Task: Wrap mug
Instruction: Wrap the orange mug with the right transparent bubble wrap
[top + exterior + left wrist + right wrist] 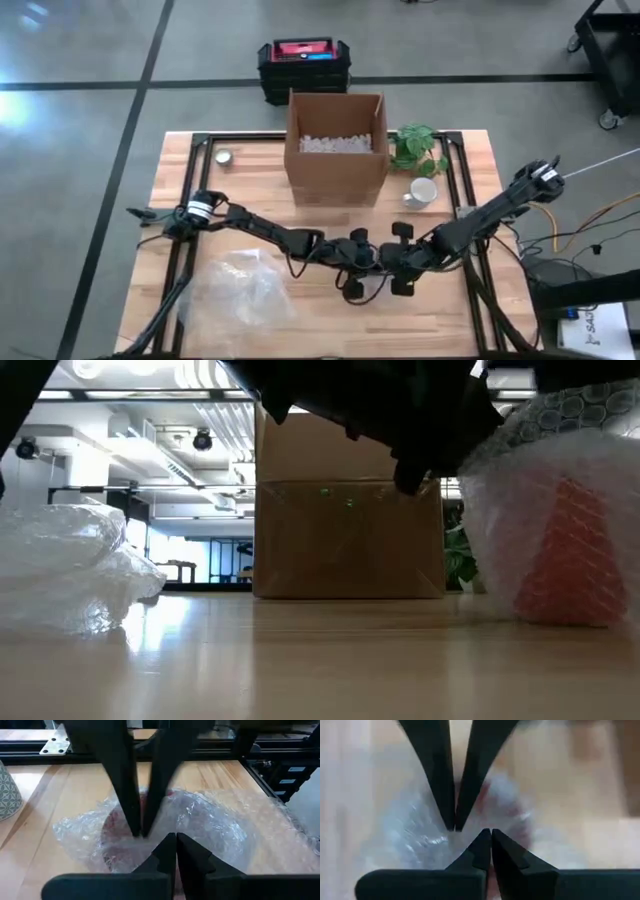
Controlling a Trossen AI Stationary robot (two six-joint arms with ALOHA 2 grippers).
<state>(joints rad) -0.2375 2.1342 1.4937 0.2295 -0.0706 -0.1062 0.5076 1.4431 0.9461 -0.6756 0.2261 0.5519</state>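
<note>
A: Where is the mug found?

B: A red mug point(120, 827) swathed in bubble wrap point(210, 827) is seen near the table's middle, toward 6 o'clock from the cardboard box point(336, 145). In the low view it is shown as a red shape under cloudy film, standing on the wooden table point(250, 195).

A: How are the grippers placed?

B: The left gripper point(174, 842) and the right gripper point(487, 837) are met tip to tip over the bundle. The fingers of each are pressed together, pinching the film.

A: What else is laid out?

B: A loose bubble wrap heap point(240, 290) is found at 7 o'clock, a white mug point(421, 191) at 2 o'clock beside a plant point(415, 145), and packing peanuts point(335, 143) are held inside the box.
</note>
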